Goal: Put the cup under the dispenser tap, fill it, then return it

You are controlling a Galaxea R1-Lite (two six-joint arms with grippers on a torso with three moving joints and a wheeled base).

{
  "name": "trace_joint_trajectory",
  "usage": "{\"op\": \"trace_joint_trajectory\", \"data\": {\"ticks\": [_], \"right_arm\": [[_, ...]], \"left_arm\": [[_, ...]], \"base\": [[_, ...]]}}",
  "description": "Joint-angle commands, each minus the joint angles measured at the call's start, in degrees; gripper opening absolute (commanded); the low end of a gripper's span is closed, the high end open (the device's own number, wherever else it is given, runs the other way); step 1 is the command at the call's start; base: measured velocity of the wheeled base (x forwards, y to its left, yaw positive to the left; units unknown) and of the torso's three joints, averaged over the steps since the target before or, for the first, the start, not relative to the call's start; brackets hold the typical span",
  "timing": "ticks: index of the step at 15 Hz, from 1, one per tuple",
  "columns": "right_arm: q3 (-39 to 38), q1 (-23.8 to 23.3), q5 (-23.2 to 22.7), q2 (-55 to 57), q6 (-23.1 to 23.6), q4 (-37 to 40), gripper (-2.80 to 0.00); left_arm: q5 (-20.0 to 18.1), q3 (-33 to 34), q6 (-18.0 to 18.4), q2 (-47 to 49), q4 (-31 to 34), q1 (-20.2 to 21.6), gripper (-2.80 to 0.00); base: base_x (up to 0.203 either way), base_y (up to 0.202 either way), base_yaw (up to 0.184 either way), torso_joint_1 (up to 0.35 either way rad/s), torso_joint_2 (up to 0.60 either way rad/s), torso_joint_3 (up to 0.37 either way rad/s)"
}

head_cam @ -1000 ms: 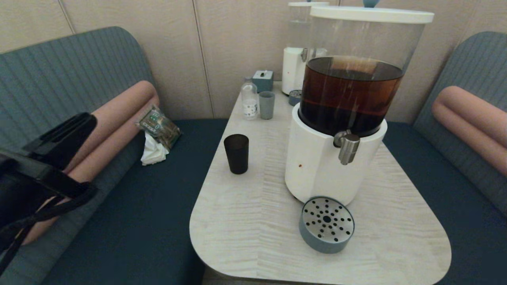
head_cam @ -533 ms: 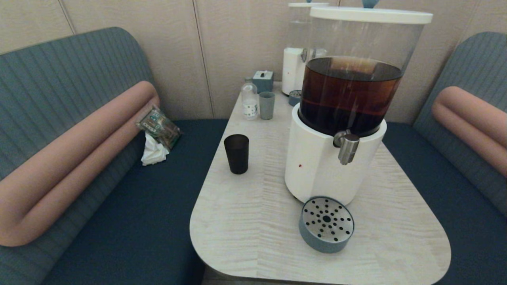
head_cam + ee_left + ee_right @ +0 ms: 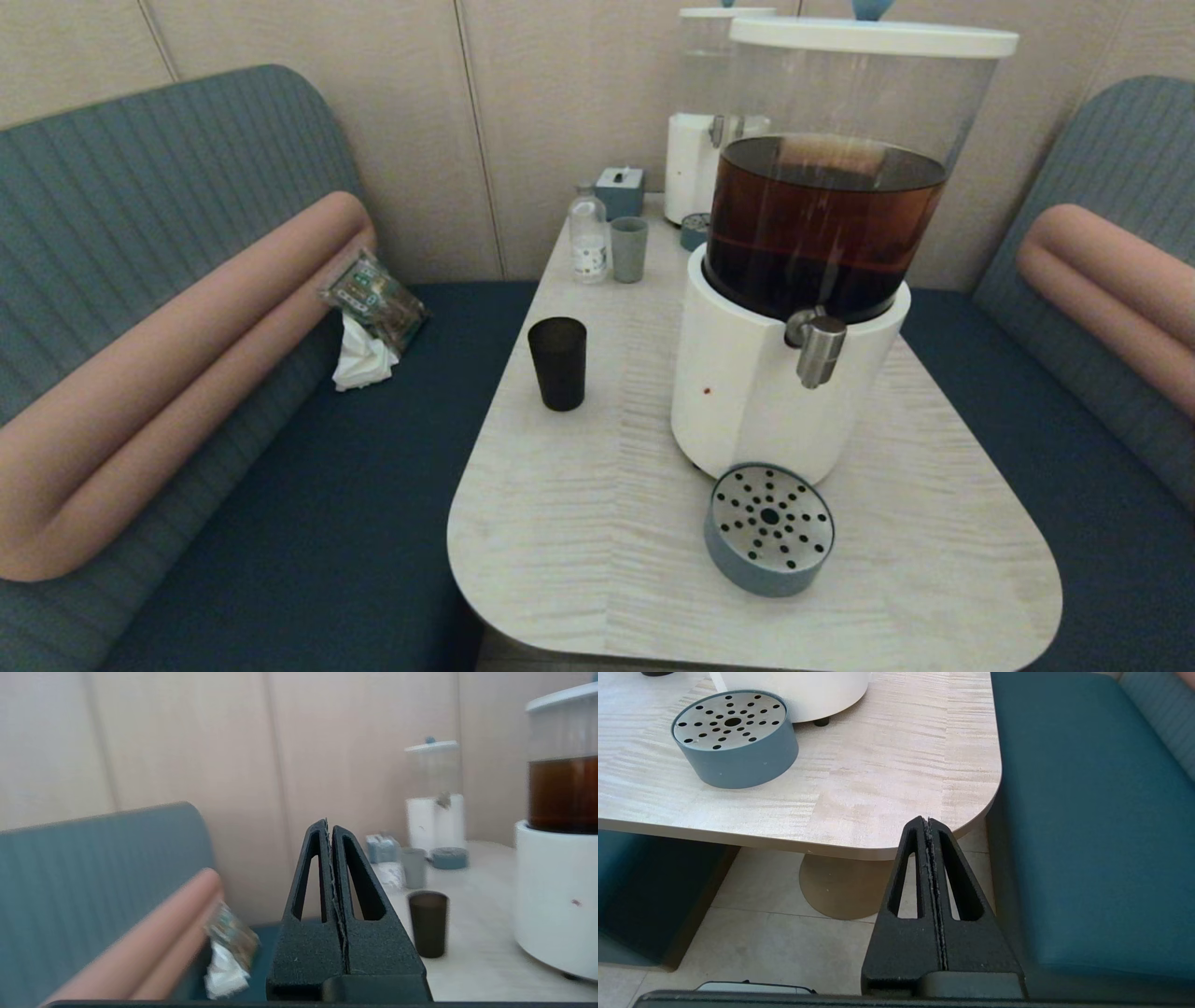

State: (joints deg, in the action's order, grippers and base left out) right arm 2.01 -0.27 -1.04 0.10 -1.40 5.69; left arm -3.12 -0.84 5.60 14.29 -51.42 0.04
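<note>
The matte black cup (image 3: 557,363) stands upright on the table's left side, well left of the big white-based dispenser (image 3: 775,392) holding dark brown liquid. Its brushed-steel tap (image 3: 821,350) juts from the front, above and slightly behind the round drip tray (image 3: 769,528). Neither gripper shows in the head view. My left gripper (image 3: 329,823) is shut and empty, off the table's left over the bench, with the cup (image 3: 428,924) ahead of it to one side. My right gripper (image 3: 927,821) is shut and empty, below the table's near right corner.
A small grey-green cup (image 3: 628,248), a clear bottle (image 3: 588,233), a blue box (image 3: 620,190) and a second, clear-liquid dispenser (image 3: 700,140) stand at the table's back. A snack packet and tissue (image 3: 369,313) lie on the left bench. Benches flank the table (image 3: 579,541).
My left arm, a second ago at the head view's left edge, has withdrawn out of that view. The cup and dispenser have not moved.
</note>
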Motion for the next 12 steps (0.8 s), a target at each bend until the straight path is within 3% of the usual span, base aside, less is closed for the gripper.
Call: {"op": "trace_joint_trajectory", "data": {"ticks": [1, 4, 7, 9, 12], "right_arm": [[0.0, 0.0, 0.0, 0.1, 0.0, 0.0, -2.80], [0.0, 0.0, 0.0, 0.1, 0.0, 0.0, -2.80], [0.0, 0.0, 0.0, 0.1, 0.0, 0.0, -2.80], [0.0, 0.0, 0.0, 0.1, 0.0, 0.0, -2.80], [0.0, 0.0, 0.0, 0.1, 0.0, 0.0, -2.80]], "left_arm": [[0.3, 0.4, 0.1, -3.2, -0.3, 0.5, -2.80], [0.2, -0.4, 0.1, -9.5, 5.0, 0.4, -2.80], [0.0, -4.9, 0.1, -14.3, 14.0, 0.4, -2.80], [-0.1, -5.9, 0.1, -14.3, 23.5, 0.4, -2.80], [0.0, -1.1, 0.1, -14.3, 34.9, 0.4, -2.80]], "base": [[0.000, 0.000, 0.000, 0.000, 0.00, 0.000], [0.000, 0.000, 0.000, 0.000, 0.00, 0.000], [0.000, 0.000, 0.000, 0.000, 0.00, 0.000], [0.000, 0.000, 0.000, 0.000, 0.00, 0.000], [0.000, 0.000, 0.000, 0.000, 0.00, 0.000]]}}
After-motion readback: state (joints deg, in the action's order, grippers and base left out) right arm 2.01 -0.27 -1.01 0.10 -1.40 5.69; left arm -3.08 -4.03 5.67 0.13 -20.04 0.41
